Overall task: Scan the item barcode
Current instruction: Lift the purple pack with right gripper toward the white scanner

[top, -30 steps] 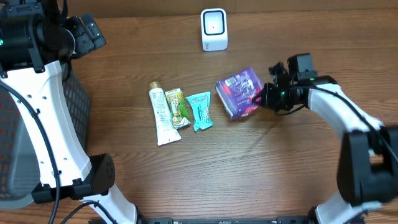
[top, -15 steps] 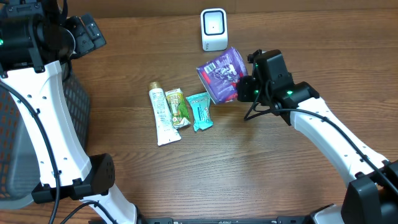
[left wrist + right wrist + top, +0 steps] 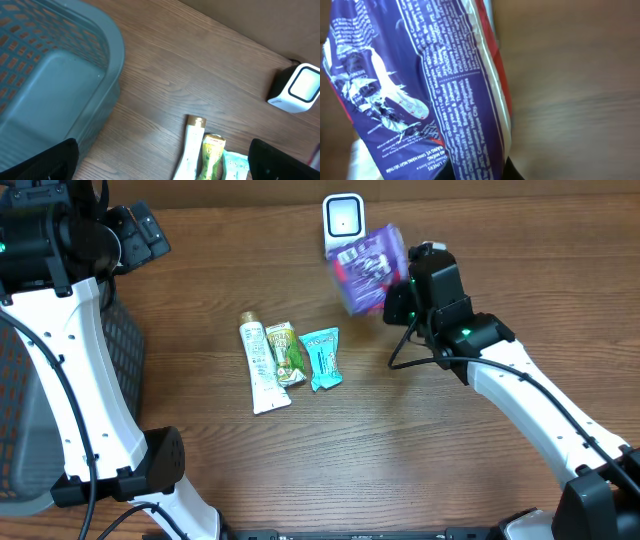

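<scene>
My right gripper (image 3: 398, 298) is shut on a purple printed packet (image 3: 367, 268) and holds it off the table, just right of the white scanner (image 3: 343, 222), whose lower right side it overlaps. In the right wrist view the packet (image 3: 445, 90) fills the left half, white small print facing the camera, and my right gripper (image 3: 480, 173) pinches its lower edge. Its barcode shows in the overhead view. My left gripper (image 3: 162, 162) hangs open and empty, high over the table's left side, above the basket's edge.
A white tube (image 3: 262, 366), a green-yellow sachet (image 3: 286, 352) and a teal packet (image 3: 322, 358) lie side by side mid-table. A grey-blue mesh basket (image 3: 50, 75) stands at the left edge. The scanner (image 3: 300, 88) sits at the far edge.
The right arm has lifted the purple packet from the table and carried it up and left, from right of the teal packet to beside the scanner. The left arm has not moved.
</scene>
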`<act>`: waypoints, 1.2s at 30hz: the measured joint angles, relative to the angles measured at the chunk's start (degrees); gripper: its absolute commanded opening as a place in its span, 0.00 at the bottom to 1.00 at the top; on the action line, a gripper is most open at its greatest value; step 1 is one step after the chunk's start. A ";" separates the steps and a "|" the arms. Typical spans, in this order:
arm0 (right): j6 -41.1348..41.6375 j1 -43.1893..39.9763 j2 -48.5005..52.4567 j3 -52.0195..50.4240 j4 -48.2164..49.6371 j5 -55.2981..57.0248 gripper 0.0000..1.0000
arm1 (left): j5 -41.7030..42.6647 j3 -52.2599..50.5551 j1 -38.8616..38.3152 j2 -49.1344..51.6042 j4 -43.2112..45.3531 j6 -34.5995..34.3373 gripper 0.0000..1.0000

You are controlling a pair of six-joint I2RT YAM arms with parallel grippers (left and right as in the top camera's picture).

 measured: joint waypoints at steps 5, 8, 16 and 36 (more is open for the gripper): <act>-13.11 1.92 0.00 0.00 12.33 16.41 0.04 | 0.00 0.00 0.00 0.00 -0.02 0.00 0.99; -25.57 2.40 0.00 0.00 22.29 21.55 0.04 | 0.00 0.00 0.00 0.00 -0.04 0.00 0.99; -59.45 2.49 2.69 2.19 49.11 26.99 0.04 | 0.00 0.00 0.00 0.00 -0.02 0.00 1.00; -102.88 2.43 39.65 27.34 57.05 28.00 0.04 | 0.00 0.00 0.00 0.00 -0.02 0.00 1.00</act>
